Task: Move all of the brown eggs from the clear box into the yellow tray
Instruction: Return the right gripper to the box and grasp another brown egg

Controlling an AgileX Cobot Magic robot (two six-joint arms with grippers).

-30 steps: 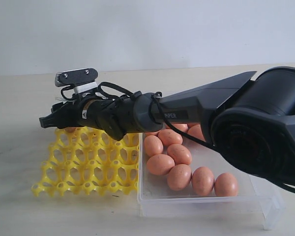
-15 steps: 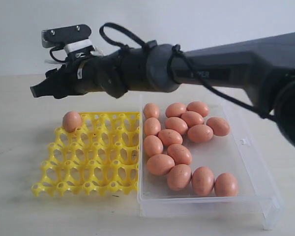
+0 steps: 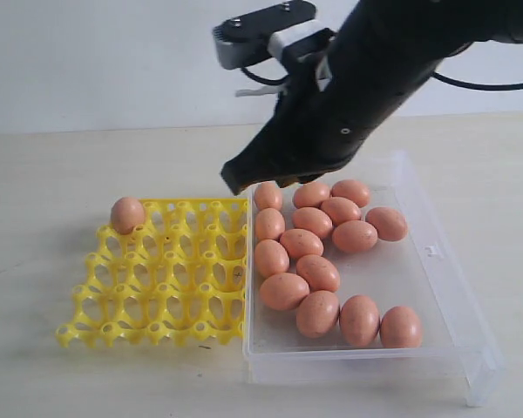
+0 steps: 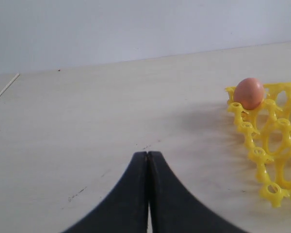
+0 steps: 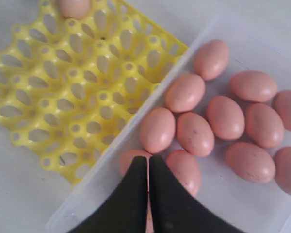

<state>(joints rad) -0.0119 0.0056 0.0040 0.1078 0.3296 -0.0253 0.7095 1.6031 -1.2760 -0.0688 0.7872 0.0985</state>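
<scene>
Swung back over the box, the right gripper is empty, jaws pressed together; the left gripper likewise. One egg fills the tray's far-left corner; the other eggs stay boxed.

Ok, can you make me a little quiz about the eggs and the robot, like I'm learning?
1. True or false: every cup of the yellow tray holds an egg.
2. Where does the tray's one egg sit? A) a corner cup B) a middle cup C) no cup at all
3. Fill the gap: by the clear box, the right gripper has its jaws ____.
Key: 1 false, only one cup is filled. 2 A. 3 shut, with nothing between them.
</scene>
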